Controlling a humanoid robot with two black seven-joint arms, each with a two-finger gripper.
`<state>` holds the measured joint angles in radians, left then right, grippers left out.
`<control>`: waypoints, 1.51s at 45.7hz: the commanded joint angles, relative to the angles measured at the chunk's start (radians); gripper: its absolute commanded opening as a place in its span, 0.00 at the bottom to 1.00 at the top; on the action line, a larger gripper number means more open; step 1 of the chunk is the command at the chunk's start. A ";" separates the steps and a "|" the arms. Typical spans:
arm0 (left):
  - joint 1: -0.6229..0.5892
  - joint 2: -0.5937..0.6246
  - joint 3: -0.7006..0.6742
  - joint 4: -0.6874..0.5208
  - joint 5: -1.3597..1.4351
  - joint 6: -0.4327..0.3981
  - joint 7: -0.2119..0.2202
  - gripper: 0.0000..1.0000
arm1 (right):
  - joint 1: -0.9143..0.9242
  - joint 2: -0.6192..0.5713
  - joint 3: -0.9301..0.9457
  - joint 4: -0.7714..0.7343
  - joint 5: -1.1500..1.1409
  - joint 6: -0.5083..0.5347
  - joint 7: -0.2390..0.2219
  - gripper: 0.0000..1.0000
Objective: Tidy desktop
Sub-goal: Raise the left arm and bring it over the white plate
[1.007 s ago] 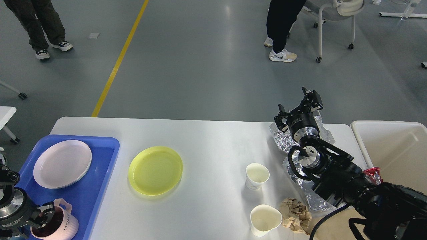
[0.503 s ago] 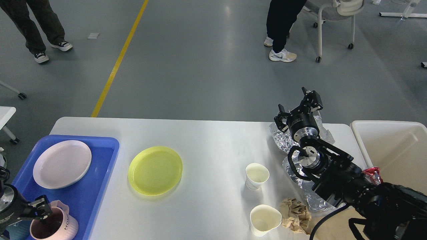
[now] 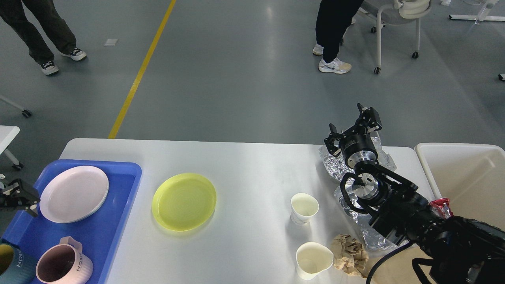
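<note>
The desktop (image 3: 252, 169) fills the lower view, dishes gathered in the tray (image 3: 118, 221) at 8 o'clock, while my right gripper (image 3: 354, 125), fingers spread and empty, hovers over foil (image 3: 330, 161) at 3 o'clock beside the bin (image 3: 457, 148); left gripper (image 3: 17, 195) unreadable.

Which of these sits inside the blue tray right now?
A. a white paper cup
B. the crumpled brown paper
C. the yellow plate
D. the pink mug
D: the pink mug stands in the near part of the blue tray, while the yellow plate lies on the white desktop beside it.
</note>
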<state>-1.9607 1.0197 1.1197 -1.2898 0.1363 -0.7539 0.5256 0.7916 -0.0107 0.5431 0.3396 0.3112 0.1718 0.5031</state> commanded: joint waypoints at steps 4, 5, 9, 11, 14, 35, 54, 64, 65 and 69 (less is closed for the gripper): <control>-0.187 -0.110 -0.003 0.004 -0.003 -0.054 0.039 0.97 | 0.000 0.000 0.000 0.001 0.000 0.000 0.000 1.00; -0.205 -0.125 -0.003 0.004 -0.003 -0.059 0.037 0.97 | 0.000 0.000 0.000 0.001 0.000 0.000 0.000 1.00; -0.285 -0.200 -0.003 0.003 -0.006 -0.071 0.034 0.97 | 0.000 0.000 0.000 0.001 0.000 0.000 0.000 1.00; -0.319 -0.242 -0.004 0.001 -0.018 -0.076 0.030 0.97 | 0.000 0.000 0.000 0.001 0.000 0.000 0.000 1.00; -0.363 -0.300 -0.004 0.003 -0.062 -0.077 0.028 0.97 | 0.000 0.000 0.000 0.001 0.000 0.000 0.000 1.00; -0.239 -0.480 -0.017 0.003 -0.270 0.065 0.027 0.96 | 0.001 0.000 0.000 0.001 0.000 0.000 0.000 1.00; 0.051 -0.638 -0.018 -0.003 -0.546 0.473 0.031 0.95 | 0.000 0.000 0.000 0.001 0.000 0.000 0.000 1.00; 0.155 -0.688 -0.087 -0.011 -0.601 0.660 0.031 0.95 | 0.000 0.000 0.000 0.001 0.000 0.000 0.000 1.00; 0.155 -0.688 -0.092 -0.013 -0.607 0.662 0.031 0.95 | 0.000 0.000 0.000 0.001 0.000 0.000 0.000 1.00; 0.161 -0.691 -0.096 -0.016 -0.624 0.665 0.031 0.95 | 0.000 0.000 0.000 -0.001 0.000 0.000 0.000 1.00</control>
<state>-1.8104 0.3328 1.0358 -1.3007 -0.4656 -0.1024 0.5567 0.7919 -0.0107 0.5430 0.3405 0.3116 0.1718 0.5031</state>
